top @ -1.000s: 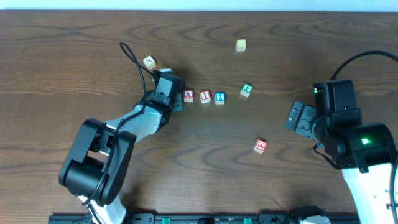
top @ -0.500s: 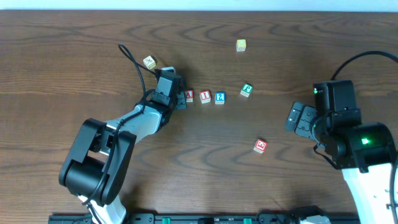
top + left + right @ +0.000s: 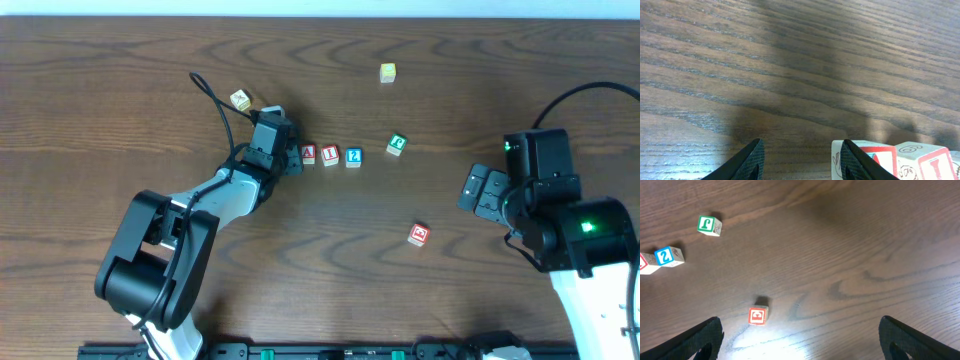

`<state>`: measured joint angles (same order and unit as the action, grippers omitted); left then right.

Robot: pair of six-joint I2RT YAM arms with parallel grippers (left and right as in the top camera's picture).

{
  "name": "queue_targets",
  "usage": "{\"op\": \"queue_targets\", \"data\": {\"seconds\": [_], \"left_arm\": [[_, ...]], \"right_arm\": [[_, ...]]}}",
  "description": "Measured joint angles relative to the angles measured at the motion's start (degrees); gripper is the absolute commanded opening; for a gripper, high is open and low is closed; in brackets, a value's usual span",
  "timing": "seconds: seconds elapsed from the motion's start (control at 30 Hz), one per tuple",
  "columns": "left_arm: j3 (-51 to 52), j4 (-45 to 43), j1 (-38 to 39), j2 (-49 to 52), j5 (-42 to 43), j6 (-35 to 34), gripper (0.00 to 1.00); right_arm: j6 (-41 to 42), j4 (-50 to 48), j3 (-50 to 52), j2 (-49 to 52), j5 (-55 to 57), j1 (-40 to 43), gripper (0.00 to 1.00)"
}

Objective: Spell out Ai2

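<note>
The A cube (image 3: 309, 154), I cube (image 3: 330, 154) and 2 cube (image 3: 353, 156) sat in a row above centre overhead, bordered red, red and blue. The left wrist view showed only the first two, lower right. The left gripper (image 3: 292, 160) stood apart and empty just beside the A cube. The right gripper (image 3: 478, 190) gaped wide.

left: we hold left gripper (image 3: 801, 150) low, jaws partly parted, empty | right: we hold right gripper (image 3: 800, 330) raised, jaws wide, empty
</note>
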<state>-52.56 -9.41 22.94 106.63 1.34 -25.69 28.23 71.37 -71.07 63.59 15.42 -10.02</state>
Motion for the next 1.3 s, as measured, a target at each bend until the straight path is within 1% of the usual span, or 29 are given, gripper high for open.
{"op": "queue_targets", "data": {"seconds": [0.23,0.5,0.83,1.1,1.3], "left_arm": [[0.0,-1.0,0.0,0.0,-0.1,0.0,0.54],[0.0,-1.1,0.0,0.0,0.0,-0.3,0.54],[0.0,-1.1,0.0,0.0,2.4,-1.5,0.54],[0.0,1.9,0.0,0.0,2.6,-2.3,0.54],[0.0,2.2,0.0,0.0,2.6,-2.8,0.55]], "right_arm": [[0.0,0.0,0.0,0.0,0.0,0.0,0.99],[0.0,0.0,0.0,0.0,0.0,0.0,0.99],[0.0,0.0,0.0,0.5,0.0,0.0,0.99],[0.0,0.0,0.0,0.5,0.0,0.0,0.99],[0.0,0.0,0.0,0.5,0.0,0.0,0.99]]}}
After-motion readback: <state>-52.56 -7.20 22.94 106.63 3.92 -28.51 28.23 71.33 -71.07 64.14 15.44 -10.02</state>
